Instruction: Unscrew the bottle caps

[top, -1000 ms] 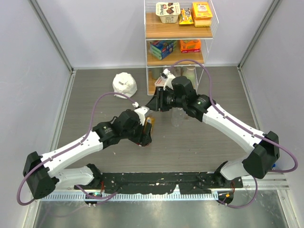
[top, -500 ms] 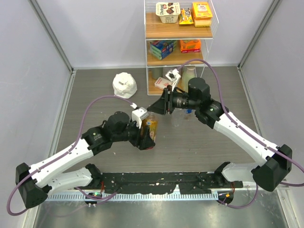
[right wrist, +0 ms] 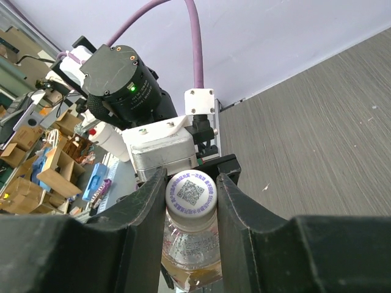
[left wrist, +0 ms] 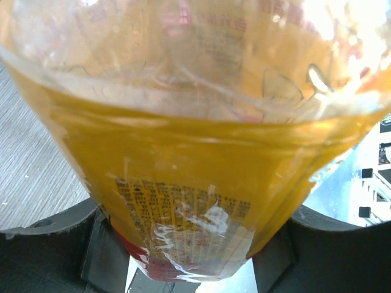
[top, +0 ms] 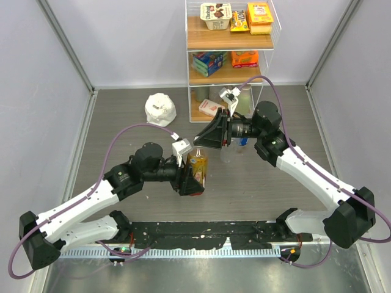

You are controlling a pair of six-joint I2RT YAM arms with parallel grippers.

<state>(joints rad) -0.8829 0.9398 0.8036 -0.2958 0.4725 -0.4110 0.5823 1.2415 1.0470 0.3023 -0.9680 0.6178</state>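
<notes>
My left gripper point(top: 194, 178) is shut on the body of the amber bottle point(top: 197, 165) with its red-and-gold label and holds it off the table, neck towards the right arm. In the left wrist view the bottle point(left wrist: 195, 152) fills the frame between the fingers point(left wrist: 55, 244). My right gripper point(top: 200, 140) is shut on this bottle's white cap point(right wrist: 191, 194), which carries a purple QR code, with a finger point(right wrist: 137, 220) pressed on each side. A clear bottle point(top: 227, 151) stands on the table under the right arm. The other caps are hidden, and the blue-labelled bottle is partly hidden.
A white lumpy bag point(top: 160, 108) lies at the back left. A wire shelf point(top: 229, 55) with snack boxes stands at the back, with a pale green bottle point(top: 244, 94) on its bottom level. Grey walls close in both sides.
My left arm has lifted the amber bottle and carried it right. My right arm has moved up, and its fingers are still shut on the cap.
</notes>
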